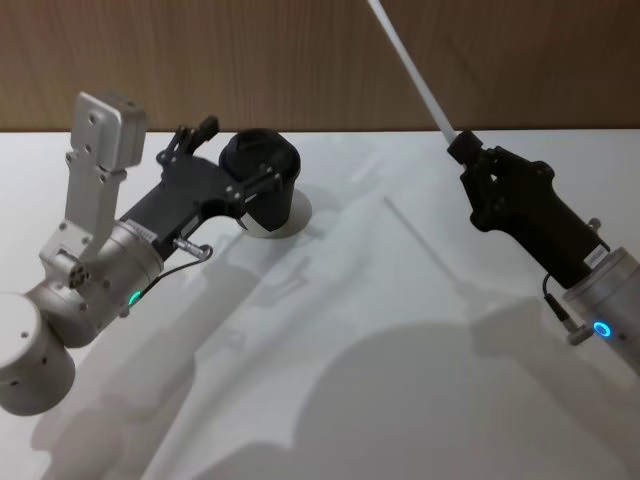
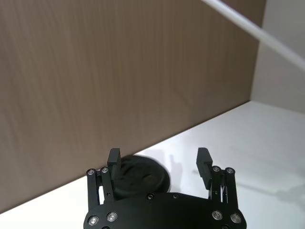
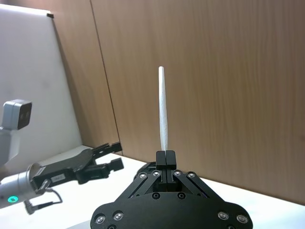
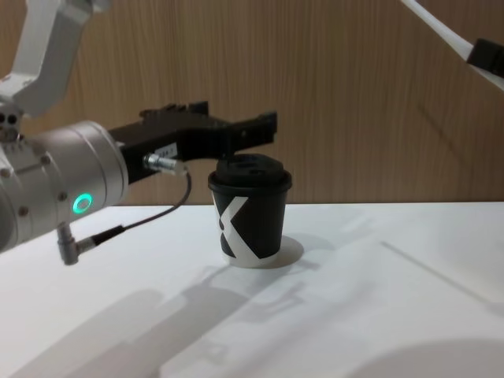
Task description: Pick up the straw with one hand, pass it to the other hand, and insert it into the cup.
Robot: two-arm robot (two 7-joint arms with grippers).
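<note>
Over the white table, move the left gripper, fingers spread wide at the lid of the cup, toward the right gripper and close on the free shaft squarely, well clear of the holding fingertips. Straw clamped at its lower end in the right gripper, raised, slanting upward, well apart from left gripper and cup.

Your left gripper and right gripper show black screw-studded plates on silver-grey cylindrical wrists, each with a glowing ring and thin black cable.
</note>
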